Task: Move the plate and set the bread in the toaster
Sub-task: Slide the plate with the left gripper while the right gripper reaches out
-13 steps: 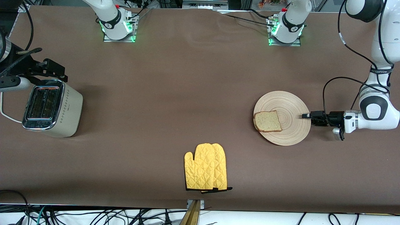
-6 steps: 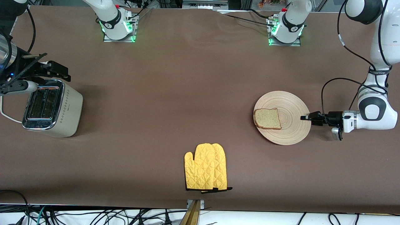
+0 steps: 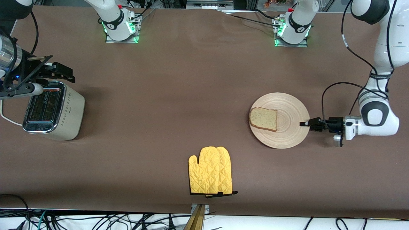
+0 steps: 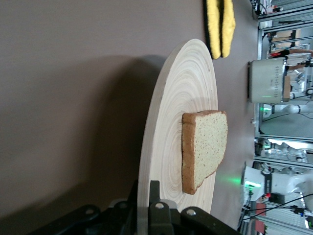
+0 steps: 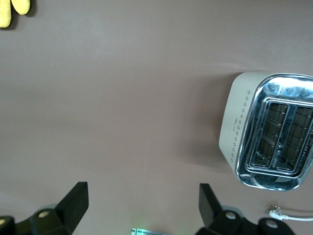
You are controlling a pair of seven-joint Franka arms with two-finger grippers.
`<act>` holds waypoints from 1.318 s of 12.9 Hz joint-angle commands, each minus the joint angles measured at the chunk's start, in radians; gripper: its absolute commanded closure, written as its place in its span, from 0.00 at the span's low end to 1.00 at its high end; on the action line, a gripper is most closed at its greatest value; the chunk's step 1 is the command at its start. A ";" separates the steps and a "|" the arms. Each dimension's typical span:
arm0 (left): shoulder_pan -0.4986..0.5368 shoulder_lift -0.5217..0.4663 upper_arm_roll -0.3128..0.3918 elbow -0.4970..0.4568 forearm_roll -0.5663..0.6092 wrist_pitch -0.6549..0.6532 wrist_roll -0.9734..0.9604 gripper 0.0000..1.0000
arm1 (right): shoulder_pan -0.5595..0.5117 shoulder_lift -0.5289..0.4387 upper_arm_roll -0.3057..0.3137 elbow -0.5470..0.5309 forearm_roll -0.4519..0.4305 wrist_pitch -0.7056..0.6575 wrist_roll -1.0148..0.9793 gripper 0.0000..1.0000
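The pale wooden plate (image 3: 287, 129) lies on the table toward the left arm's end, with the bread (image 3: 263, 118) on its part that faces the toaster. My left gripper (image 3: 304, 124) is shut on the plate's rim, low at the table. In the left wrist view the fingers (image 4: 155, 196) clamp the plate (image 4: 186, 98) edge, with the bread (image 4: 208, 144) past them. The cream toaster (image 3: 52, 110) stands at the right arm's end, both slots empty. My right gripper (image 3: 63, 72) is open and empty over the table beside the toaster (image 5: 266, 129), as the right wrist view (image 5: 142, 191) shows.
A yellow oven mitt (image 3: 210, 171) lies flat near the table's front edge, nearer to the front camera than the plate. It also shows in the left wrist view (image 4: 219, 27). The toaster's white cord (image 3: 6, 119) runs off the table's end.
My left gripper has dragged the plate, with the bread on it, toward the right arm's end. The bread has turned a little on the plate. My right gripper has shifted slightly by the toaster.
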 commanded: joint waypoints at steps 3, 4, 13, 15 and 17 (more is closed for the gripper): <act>-0.135 0.001 -0.049 0.023 -0.227 0.030 -0.122 1.00 | 0.018 0.001 0.001 -0.007 -0.004 -0.014 -0.006 0.00; -0.202 0.000 -0.049 0.022 -0.254 0.079 -0.123 1.00 | 0.020 0.009 0.001 -0.007 -0.001 -0.012 -0.004 0.00; -0.513 -0.003 -0.055 -0.024 -0.368 0.383 -0.145 1.00 | 0.078 0.107 0.008 -0.038 0.045 0.040 0.000 0.00; -0.516 0.007 -0.055 -0.026 -0.366 0.388 -0.128 1.00 | 0.093 0.124 0.009 -0.062 0.087 0.100 0.000 0.00; -0.514 0.010 -0.054 -0.027 -0.360 0.386 -0.128 0.90 | 0.135 0.145 0.011 -0.082 0.088 0.143 0.014 0.00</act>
